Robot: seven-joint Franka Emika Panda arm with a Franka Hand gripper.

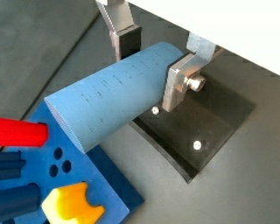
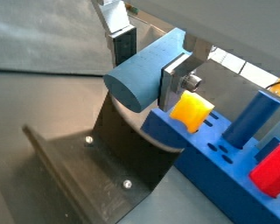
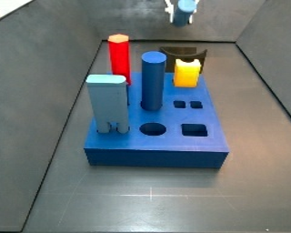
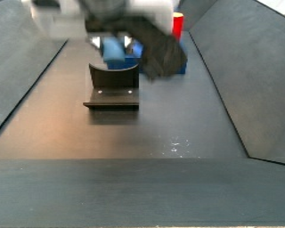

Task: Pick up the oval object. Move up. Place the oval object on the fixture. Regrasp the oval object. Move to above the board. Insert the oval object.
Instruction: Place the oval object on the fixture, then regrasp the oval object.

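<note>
The oval object [image 1: 101, 96] is a pale grey-blue peg lying sideways between my fingers; it also shows in the other wrist view [image 2: 136, 79]. My gripper [image 1: 152, 70] is shut on it near one end, a dark pad on one side and a silver plate on the other. The black fixture [image 1: 206, 131] lies on the floor below the peg and shows in both side views [image 3: 178, 51] [image 4: 113, 93]. In a side view the gripper [image 4: 127, 36] is blurred and holds the peg just above and behind the fixture. The blue board [image 3: 155, 146] stands in front of the fixture.
On the board stand a red peg [image 3: 117, 56], a dark blue cylinder [image 3: 153, 77], a light blue block peg [image 3: 106, 102] and a yellow piece [image 3: 187, 71]. Several holes are open in its top. Grey sloping walls [image 3: 39, 100] close in both sides.
</note>
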